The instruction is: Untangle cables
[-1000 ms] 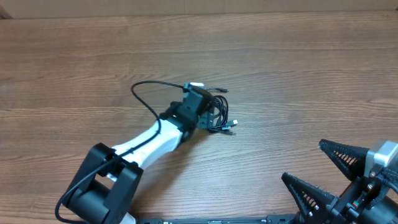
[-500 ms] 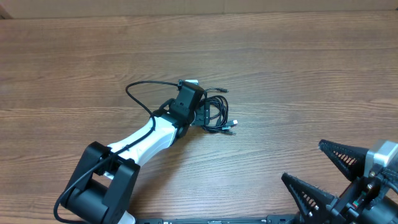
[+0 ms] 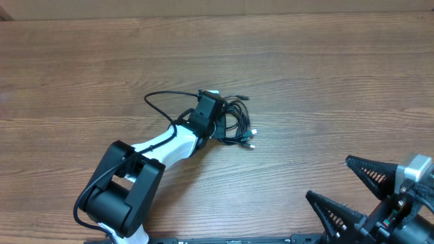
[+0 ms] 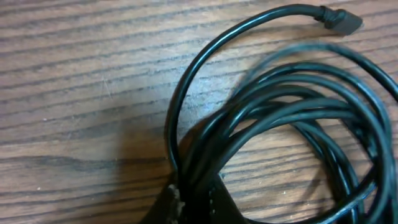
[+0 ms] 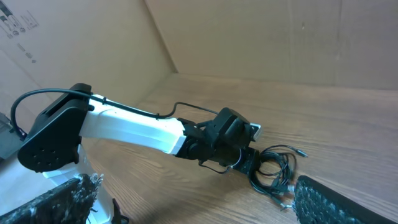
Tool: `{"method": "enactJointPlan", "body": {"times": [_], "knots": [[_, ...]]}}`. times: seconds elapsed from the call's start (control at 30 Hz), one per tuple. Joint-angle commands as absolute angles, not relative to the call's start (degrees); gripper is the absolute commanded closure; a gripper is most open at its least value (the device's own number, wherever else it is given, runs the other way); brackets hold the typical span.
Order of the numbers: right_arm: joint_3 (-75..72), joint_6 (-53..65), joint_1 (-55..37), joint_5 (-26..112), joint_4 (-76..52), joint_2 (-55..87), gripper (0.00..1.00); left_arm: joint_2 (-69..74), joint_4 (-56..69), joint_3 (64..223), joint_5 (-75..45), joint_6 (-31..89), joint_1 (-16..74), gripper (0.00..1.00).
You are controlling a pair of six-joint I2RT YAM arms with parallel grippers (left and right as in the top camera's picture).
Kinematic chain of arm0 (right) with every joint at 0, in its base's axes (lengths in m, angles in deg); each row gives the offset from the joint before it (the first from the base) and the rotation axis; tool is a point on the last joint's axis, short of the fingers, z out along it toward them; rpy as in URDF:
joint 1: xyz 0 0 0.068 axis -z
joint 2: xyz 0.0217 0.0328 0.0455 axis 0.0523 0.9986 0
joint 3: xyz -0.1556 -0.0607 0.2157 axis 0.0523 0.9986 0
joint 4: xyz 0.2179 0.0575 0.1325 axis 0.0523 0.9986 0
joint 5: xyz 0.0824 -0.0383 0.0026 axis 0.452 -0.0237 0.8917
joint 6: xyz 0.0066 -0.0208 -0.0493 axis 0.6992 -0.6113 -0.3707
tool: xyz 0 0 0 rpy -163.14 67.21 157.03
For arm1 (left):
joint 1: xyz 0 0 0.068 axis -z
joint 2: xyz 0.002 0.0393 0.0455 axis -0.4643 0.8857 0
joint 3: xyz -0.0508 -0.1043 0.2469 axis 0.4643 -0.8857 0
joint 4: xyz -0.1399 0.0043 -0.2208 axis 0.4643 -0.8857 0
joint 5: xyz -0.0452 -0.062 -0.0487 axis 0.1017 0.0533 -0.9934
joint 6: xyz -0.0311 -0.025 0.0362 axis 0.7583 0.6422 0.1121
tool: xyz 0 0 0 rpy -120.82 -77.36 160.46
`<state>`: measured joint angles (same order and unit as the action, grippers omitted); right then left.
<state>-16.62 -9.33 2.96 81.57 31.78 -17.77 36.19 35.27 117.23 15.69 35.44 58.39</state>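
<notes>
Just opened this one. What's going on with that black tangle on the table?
The left arm reaches to the middle of the wooden table, and the left gripper is shut on several strands at one side of the cables, a looped black bundle lying on the wood. One strand arcs out to a plug end. The right gripper is open at the near right corner, well apart from the bundle. Nothing is separated yet.

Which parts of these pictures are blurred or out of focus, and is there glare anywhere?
Left wrist view: the cables are smeared at upper right, the wood grain sharp. Right wrist view: the right gripper shows its fingers out of focus at the bottom corners. Overhead view: even light on the table, no glare.
</notes>
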Motion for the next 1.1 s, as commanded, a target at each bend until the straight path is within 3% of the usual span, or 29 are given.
{"method": "enactJointPlan", "body": {"times": [0.0, 0.17, 0.4, 0.87, 1.07], "knots": [[-16.9, -10.5, 3.1, 82.0, 31.5, -17.5, 0.00, 37.5, 35.0, 117.6, 13.6, 35.6, 58.5, 0.96], [-16.9, -12.8, 3.1, 78.0, 31.4, -17.5, 0.00, 35.7, 32.1, 120.0, 9.6, 35.6, 58.5, 0.96], [-16.9, -12.7, 3.1, 69.3, 31.3, -16.8, 0.00, 28.7, 18.0, 130.2, 9.7, 31.4, 58.4, 0.96], [-10.8, -12.4, 3.1, 75.3, 31.1, -10.8, 0.00, 17.5, -6.1, 147.5, 9.4, 28.7, 58.4, 0.96], [-7.2, -12.8, 3.1, 80.8, 29.8, -7.5, 0.04, 12.3, -9.8, 149.5, -5.0, 28.8, 58.5, 0.96]]}}
